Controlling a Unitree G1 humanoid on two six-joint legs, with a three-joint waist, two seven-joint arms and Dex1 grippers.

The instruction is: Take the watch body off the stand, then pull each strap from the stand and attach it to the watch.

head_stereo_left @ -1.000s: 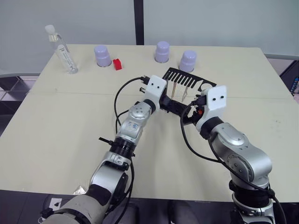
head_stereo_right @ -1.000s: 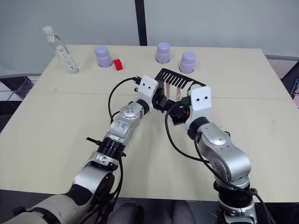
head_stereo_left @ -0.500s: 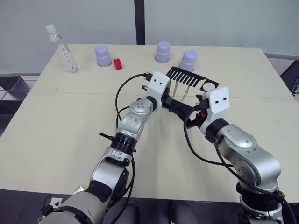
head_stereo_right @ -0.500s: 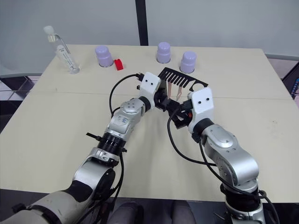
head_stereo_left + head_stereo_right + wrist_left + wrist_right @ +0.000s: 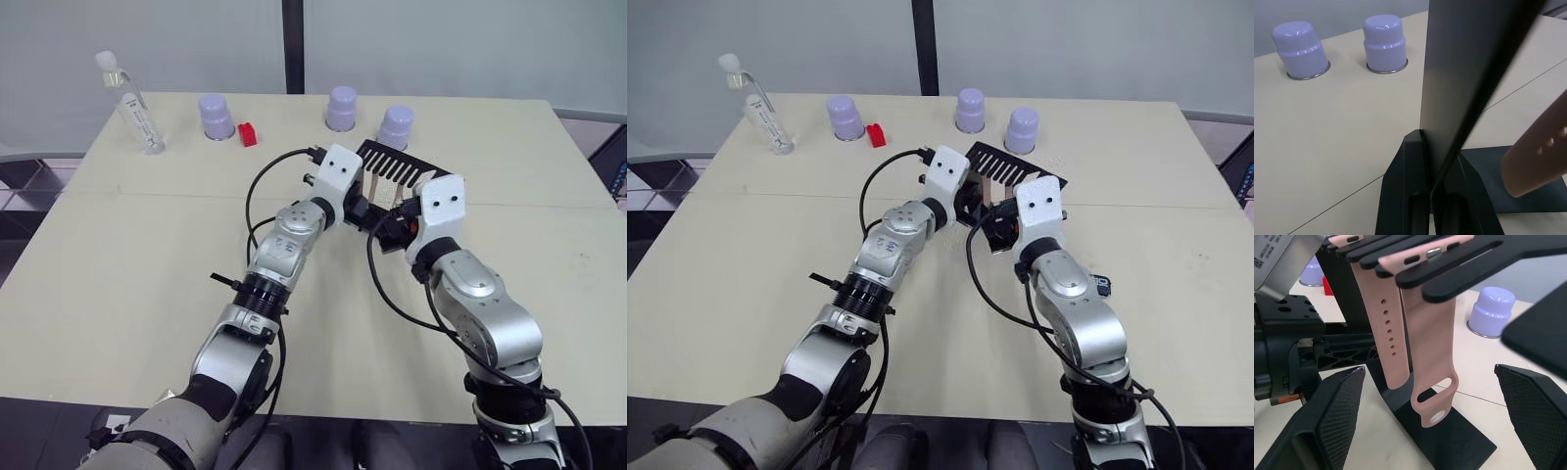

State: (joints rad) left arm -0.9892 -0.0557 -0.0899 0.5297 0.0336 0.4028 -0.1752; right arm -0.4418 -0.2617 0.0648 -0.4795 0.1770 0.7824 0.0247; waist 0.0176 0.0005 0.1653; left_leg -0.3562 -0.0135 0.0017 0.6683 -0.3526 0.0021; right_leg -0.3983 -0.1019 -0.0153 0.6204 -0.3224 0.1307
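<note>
Clamping the stand (image 5: 1011,166) by its slanted upright, the left gripper (image 5: 1432,196) has its fingers closed on the metal; two pink straps (image 5: 1400,328) hang from its comb arm; facing them, the right gripper (image 5: 1425,431) is spread wide, empty; no legible writing.

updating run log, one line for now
left end effector: shut on black metal stand | right end effector: open facing pink straps

The stand (image 5: 397,166) is standing on the table (image 5: 127,255). Behind the stand, two capped jars (image 5: 341,108) are sitting; left of it, a third jar (image 5: 216,116), a small block (image 5: 246,134) and a bottle (image 5: 130,103). Two straps (image 5: 1415,328) are hanging from the stand's comb arm.
</note>
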